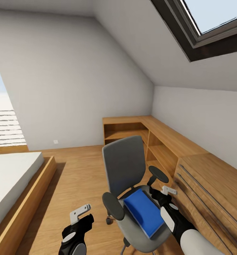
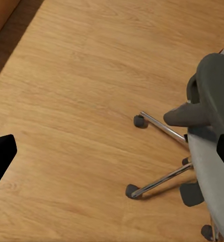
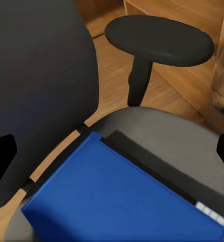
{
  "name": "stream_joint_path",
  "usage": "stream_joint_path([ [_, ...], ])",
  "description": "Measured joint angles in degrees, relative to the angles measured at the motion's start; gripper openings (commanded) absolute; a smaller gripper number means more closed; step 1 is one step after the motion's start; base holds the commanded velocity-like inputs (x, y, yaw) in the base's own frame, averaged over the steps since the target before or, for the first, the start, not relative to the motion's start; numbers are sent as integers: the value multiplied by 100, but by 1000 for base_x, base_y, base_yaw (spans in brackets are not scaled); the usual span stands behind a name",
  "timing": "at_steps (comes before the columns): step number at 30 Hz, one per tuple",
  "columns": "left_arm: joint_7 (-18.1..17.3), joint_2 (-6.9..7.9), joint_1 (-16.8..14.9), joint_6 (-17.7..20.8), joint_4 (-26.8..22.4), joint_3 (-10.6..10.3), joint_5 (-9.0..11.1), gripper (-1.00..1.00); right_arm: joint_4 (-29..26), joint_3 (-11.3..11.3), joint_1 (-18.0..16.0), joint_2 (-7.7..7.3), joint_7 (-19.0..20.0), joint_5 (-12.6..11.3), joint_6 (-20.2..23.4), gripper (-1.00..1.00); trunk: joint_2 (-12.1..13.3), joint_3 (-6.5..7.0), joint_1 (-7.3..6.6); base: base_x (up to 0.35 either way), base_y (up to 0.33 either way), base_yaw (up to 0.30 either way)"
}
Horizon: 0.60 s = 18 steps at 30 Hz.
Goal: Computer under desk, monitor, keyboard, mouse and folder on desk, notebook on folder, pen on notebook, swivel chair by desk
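Observation:
The swivel chair (image 1: 125, 164) stands in the middle of the bedroom floor, grey backrest upright, black armrests at both sides. The bright blue folder (image 1: 144, 211) lies flat on its seat. My right gripper (image 1: 158, 197) hovers open just above the folder's far right corner, beside the right armrest (image 1: 158, 174). The right wrist view looks down on the folder (image 3: 117, 199), the backrest (image 3: 36, 75) and the armrest (image 3: 159, 40), with the right gripper (image 3: 112, 151) spread wide. My left gripper (image 1: 83, 222) hangs open over the floor left of the chair. The left gripper (image 2: 112, 151) faces the chrome base (image 2: 162, 184).
A white-sheeted wooden bed (image 1: 12, 177) fills the left side. An L-shaped wooden shelf unit (image 1: 150, 136) and a wooden drawer unit (image 1: 210, 177) line the right wall, close to the chair. A skylight (image 1: 210, 24) is overhead. Open wood floor (image 1: 79, 170) lies between bed and chair.

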Motion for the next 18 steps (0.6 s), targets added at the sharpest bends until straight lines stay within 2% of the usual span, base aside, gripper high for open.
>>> stream_joint_path([
  [10,3,-1,0,0,8,22,0,100,77,0,0,-87,531,20,-80,100,-401,-180,220,0,0,0],
  [18,4,1,0,0,8,32,0,100,39,10,0,-117,669,34,-179,100,-723,-323,396,0,0,0],
])
